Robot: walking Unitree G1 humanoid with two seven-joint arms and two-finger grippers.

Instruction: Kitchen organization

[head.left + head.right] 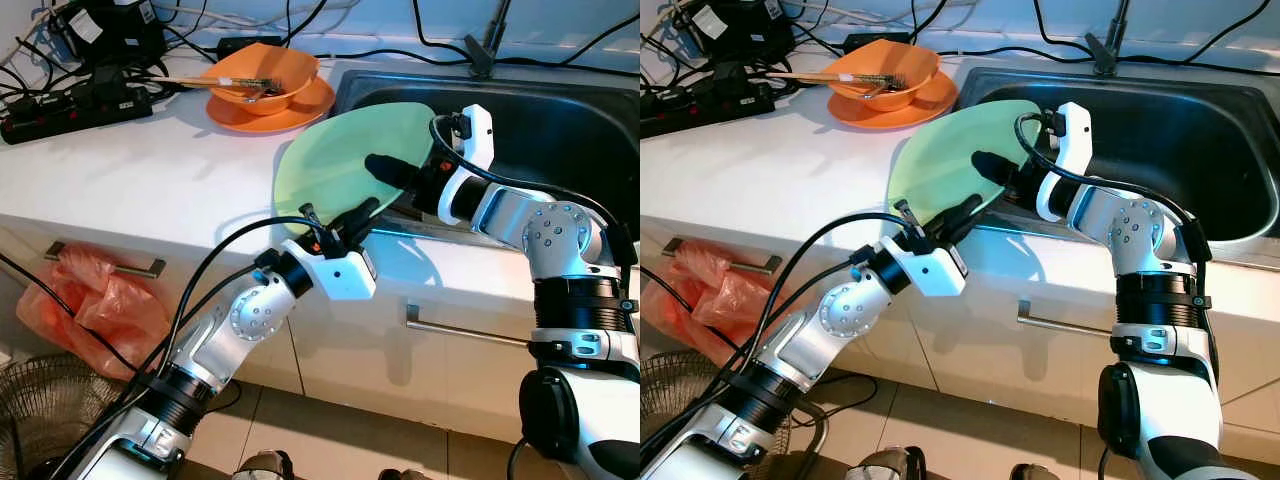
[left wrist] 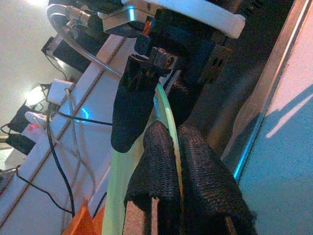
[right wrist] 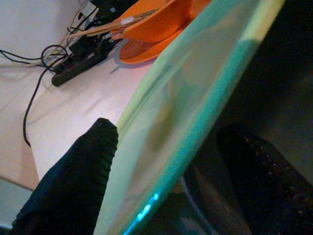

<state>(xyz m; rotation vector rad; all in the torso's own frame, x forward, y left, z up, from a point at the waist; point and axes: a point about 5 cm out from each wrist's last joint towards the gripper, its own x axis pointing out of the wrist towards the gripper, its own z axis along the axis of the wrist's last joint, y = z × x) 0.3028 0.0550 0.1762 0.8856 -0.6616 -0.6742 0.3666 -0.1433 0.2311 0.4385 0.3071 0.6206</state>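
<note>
A pale green plate (image 1: 335,160) is held tilted on edge over the counter, at the left rim of the steel sink (image 1: 560,120). My left gripper (image 1: 358,215) comes up from below and is shut on the plate's lower rim; in the left wrist view its fingertips (image 2: 161,156) pinch the thin green edge (image 2: 164,105). My right gripper (image 1: 395,172) reaches over from the sink side and is open around the plate's right edge. One black finger lies on the plate's face (image 3: 181,107), the other is behind it.
An orange bowl (image 1: 262,75) with chopsticks sits on an orange plate (image 1: 300,110) at the back of the white counter. A power strip (image 1: 75,105) and cables lie at the back left. Below are an orange plastic bag (image 1: 95,300), a fan (image 1: 40,410) and a drawer handle (image 1: 470,330).
</note>
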